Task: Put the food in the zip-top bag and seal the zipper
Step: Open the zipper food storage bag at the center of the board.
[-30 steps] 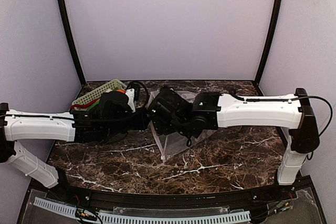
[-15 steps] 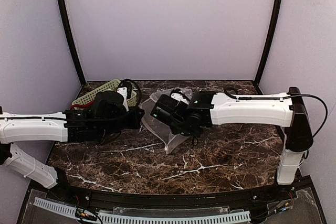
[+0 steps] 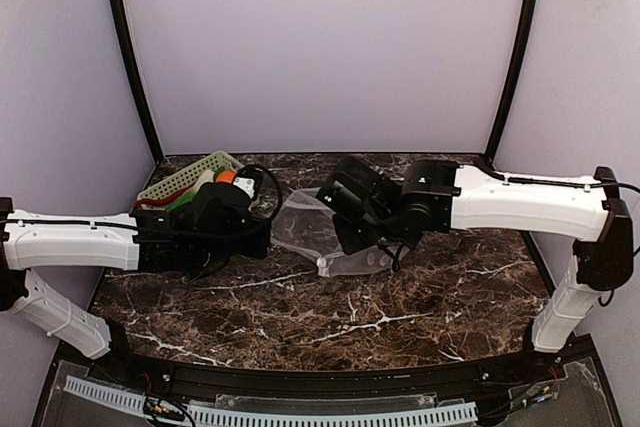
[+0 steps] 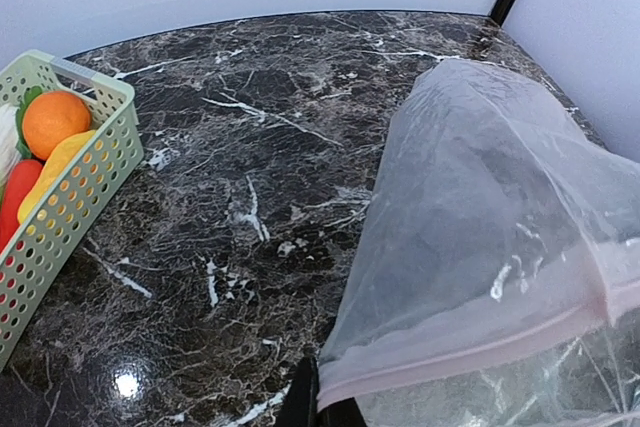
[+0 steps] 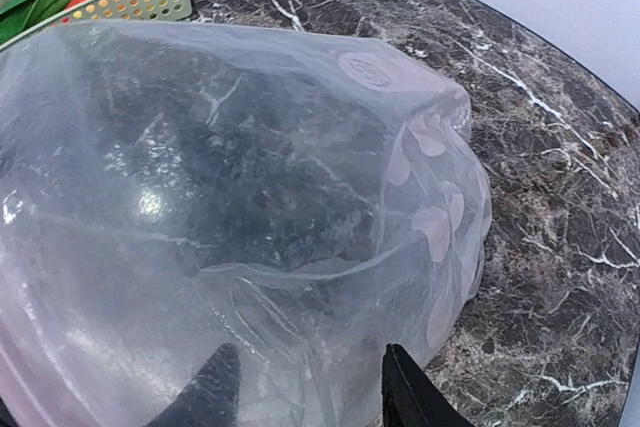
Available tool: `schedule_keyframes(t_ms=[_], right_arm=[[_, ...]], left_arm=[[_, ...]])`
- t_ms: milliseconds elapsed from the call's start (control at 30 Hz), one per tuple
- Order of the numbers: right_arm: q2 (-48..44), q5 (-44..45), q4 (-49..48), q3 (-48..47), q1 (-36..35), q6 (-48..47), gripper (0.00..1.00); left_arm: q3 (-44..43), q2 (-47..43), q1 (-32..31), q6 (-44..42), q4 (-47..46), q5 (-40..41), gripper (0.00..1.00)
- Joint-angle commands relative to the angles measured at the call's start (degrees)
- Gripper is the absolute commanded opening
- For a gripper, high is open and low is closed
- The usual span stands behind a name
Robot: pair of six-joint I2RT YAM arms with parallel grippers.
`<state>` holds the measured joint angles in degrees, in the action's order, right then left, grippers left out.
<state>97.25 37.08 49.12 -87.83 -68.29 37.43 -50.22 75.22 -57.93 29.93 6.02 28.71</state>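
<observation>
The clear zip-top bag (image 3: 312, 230) with pale dots lies puffed on the marble between my two arms. My left gripper (image 4: 320, 405) is shut on a corner of the bag's mouth, right at the pinkish zipper (image 4: 470, 332) strip. My right gripper (image 5: 310, 392) stands open, its fingers (image 5: 408, 397) astride a bulge of the bag's (image 5: 250, 167) film, one finger hazy behind the plastic. The food sits in the pale green basket (image 4: 75, 192): an orange fruit (image 4: 52, 122), a yellow piece (image 4: 55, 172) and a red chili (image 4: 12, 202). No food shows inside the bag.
The basket (image 3: 185, 179) stands at the back left, just behind my left wrist (image 3: 215, 217). Dark marble table (image 3: 400, 297) with bare surface in front and to the right. Purple walls close in the back and sides.
My right arm has pulled back to the right and its jaws have narrowed. The bag has gone from standing up to lying lower and spread out. The left gripper still holds its corner.
</observation>
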Motion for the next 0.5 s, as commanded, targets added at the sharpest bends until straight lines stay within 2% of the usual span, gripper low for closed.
schedule_keyframes(t_ms=[0, 100, 300, 467], right_arm=[[-2.5, -10.4, -6.9, 3.6, 1.4, -6.6, 0.46], [-1.8, -11.5, -8.3, 4.0, 1.9, -6.7, 0.47], [0.1, -11.9, -8.6, 2.6, 2.0, -7.6, 0.52], [0.5, -11.5, -8.7, 2.1, 2.0, -8.5, 0.43]], left_arm=[[0.2, 0.6, 0.8, -4.6, -4.8, -9.2, 0.01], [-1.1, 2.0, 0.9, -4.4, -5.7, -15.2, 0.01], [-2.2, 3.7, 0.8, -2.7, -7.2, -18.3, 0.01], [-2.5, 4.1, 0.9, -1.8, -6.5, -17.3, 0.01]])
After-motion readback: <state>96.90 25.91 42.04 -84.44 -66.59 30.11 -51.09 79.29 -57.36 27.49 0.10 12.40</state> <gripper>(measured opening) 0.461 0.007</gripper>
